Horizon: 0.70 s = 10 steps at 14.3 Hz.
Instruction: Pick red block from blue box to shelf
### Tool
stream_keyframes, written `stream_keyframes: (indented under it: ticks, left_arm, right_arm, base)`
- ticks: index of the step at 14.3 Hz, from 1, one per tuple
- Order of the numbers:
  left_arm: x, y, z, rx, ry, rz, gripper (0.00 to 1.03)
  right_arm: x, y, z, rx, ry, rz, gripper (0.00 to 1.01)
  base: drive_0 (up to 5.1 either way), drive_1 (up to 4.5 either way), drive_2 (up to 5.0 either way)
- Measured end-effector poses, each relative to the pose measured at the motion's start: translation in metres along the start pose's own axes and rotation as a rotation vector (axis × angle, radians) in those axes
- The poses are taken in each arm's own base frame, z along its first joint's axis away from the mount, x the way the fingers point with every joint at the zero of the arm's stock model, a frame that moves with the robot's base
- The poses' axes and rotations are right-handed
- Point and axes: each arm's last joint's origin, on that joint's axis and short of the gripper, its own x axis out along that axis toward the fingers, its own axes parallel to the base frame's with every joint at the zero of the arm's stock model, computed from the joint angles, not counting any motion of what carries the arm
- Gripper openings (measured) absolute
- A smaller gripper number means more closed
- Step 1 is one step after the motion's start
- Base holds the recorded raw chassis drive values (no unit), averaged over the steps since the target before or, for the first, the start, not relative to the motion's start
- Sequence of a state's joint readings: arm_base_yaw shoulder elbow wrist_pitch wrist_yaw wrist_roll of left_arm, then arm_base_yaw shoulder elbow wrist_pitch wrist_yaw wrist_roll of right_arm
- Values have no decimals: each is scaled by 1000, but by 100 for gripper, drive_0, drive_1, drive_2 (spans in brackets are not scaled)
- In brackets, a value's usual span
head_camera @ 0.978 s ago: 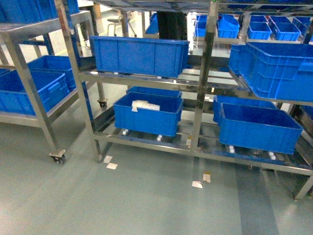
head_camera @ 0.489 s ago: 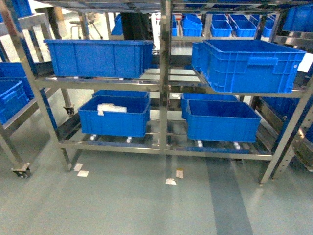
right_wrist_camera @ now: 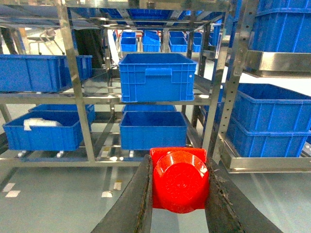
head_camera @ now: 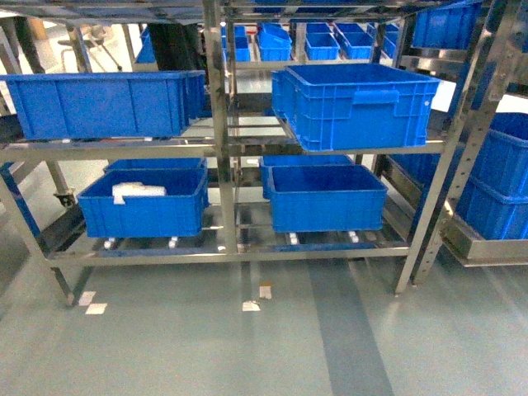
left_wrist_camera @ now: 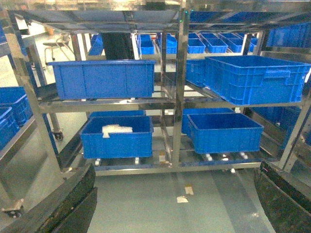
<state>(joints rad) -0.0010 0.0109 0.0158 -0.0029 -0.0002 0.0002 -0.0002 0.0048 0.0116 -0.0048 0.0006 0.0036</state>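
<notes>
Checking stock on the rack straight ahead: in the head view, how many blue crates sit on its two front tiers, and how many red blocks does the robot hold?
Blue crates on the shelf: at least 7 (upper left, upper right, lower left, lower right)
Red block, in right gripper: 1
Total: at least 8

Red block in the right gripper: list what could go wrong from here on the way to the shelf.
1. The red block is pinched only between the right gripper's fingers; a jolt while the base drives could shake it loose onto the floor.
2. The shelf tiers are open bars and largely filled by blue crates; a small block set on a bare part might tip or drop through.
3. The left gripper hangs open ahead and could clip an upright.
</notes>
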Motion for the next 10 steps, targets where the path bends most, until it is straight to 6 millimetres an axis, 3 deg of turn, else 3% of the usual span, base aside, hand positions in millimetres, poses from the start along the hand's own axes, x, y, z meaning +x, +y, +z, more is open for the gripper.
stream_keyframes:
  ticks: [6,10]
  left_arm:
    - [0,0,0,0,1,0,98]
    - [0,0,0,0,0,0,98]
  right_arm:
    - [0,0,0,0,0,0,21]
    - [0,0,0,0,-1,0,21]
  base:
    - [0,0,0]
    - [-7,366,-380]
